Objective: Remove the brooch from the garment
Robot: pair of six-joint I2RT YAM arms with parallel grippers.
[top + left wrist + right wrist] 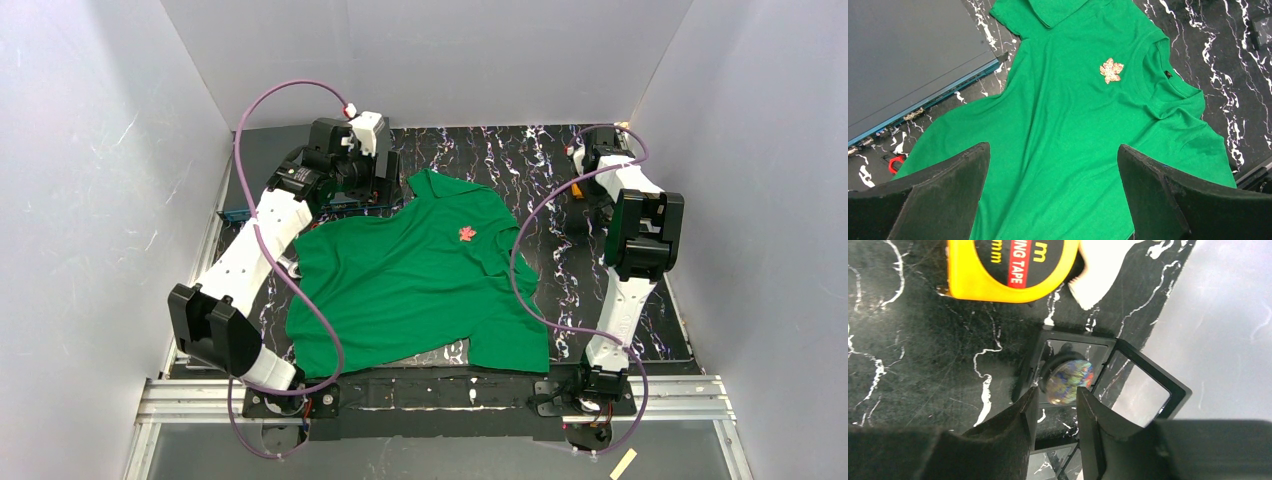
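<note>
The garment (420, 270) is a bright green polo shirt lying flat on the black marbled table, collar toward the right arm. The brooch (466, 234) is a small red-orange maple leaf pinned on its chest; in the left wrist view the brooch (1111, 70) looks golden against the garment (1063, 130). My left gripper (1053, 146) is open and empty, held above the shirt's back-left part, short of the brooch; it shows in the top view (368, 185). My right gripper (1056, 390) is at the back right, off the shirt, its jaws a little apart with nothing between them.
A flat blue-grey case (908, 60) lies just left of the shirt, with a small red clip (895, 162) near it. A yellow tape measure (1008, 265) and a black-framed folding lens (1140, 390) with an iridescent disc (1068, 381) sit under the right gripper. Grey walls enclose the table.
</note>
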